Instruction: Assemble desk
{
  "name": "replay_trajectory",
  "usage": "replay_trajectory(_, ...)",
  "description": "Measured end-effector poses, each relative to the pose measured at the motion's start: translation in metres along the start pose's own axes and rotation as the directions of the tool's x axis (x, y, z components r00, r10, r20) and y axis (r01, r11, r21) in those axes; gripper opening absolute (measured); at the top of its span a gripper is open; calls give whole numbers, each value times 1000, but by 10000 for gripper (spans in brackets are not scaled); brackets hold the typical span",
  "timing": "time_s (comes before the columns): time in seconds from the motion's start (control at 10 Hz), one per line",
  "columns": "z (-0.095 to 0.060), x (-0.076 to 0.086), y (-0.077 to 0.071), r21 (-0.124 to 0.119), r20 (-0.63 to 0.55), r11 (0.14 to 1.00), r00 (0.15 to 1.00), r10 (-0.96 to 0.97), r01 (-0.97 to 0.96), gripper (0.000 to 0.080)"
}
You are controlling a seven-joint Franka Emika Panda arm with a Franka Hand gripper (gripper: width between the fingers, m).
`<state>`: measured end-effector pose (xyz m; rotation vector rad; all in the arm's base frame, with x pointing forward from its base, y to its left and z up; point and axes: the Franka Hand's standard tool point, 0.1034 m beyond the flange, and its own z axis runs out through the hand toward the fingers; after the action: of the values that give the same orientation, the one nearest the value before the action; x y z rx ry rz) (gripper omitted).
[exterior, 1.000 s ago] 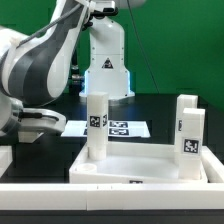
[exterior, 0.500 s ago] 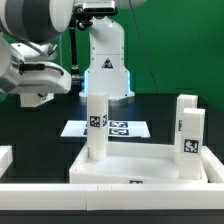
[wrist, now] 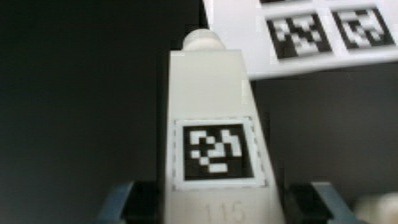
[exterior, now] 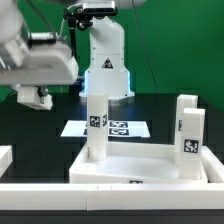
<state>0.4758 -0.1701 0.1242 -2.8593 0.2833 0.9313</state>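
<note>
Wrist view shows the gripper (wrist: 221,203) closed on a white leg (wrist: 217,120), fingers (wrist: 125,203) cut off; beyond it, blurry marker board (wrist: 320,35).

Even, bright lighting in the exterior view; white parts near overexposure against the dark surface (exterior: 40,140). Wrist view soft and blurred in the background, close leg (wrist: 214,130) fairly sharp.
</note>
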Motion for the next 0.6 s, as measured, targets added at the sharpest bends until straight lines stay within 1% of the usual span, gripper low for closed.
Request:
replay_trajectory(0.1, -29, 3, -8, -6, -66, 1000, 998, -6, 6, 288)
replay_trajectory(0.2, -42, 3, -15, -8, -108, 1000, 994, 5, -6, 288)
replay_trajectory(0.3, -41, 6, -14, -13, -153, 1000, 988, 4, -6, 288)
replay_trajectory(0.4, -43, 11, -12, -22, -232, 1000, 973, -2, -3, 288)
replay_trajectory(0.5, -44, 12, -12, -25, -284, 1000, 959, -4, -3, 288)
replay_trajectory(0.6, -48, 17, -11, -36, -365, 999, 931, -9, -5, 288)
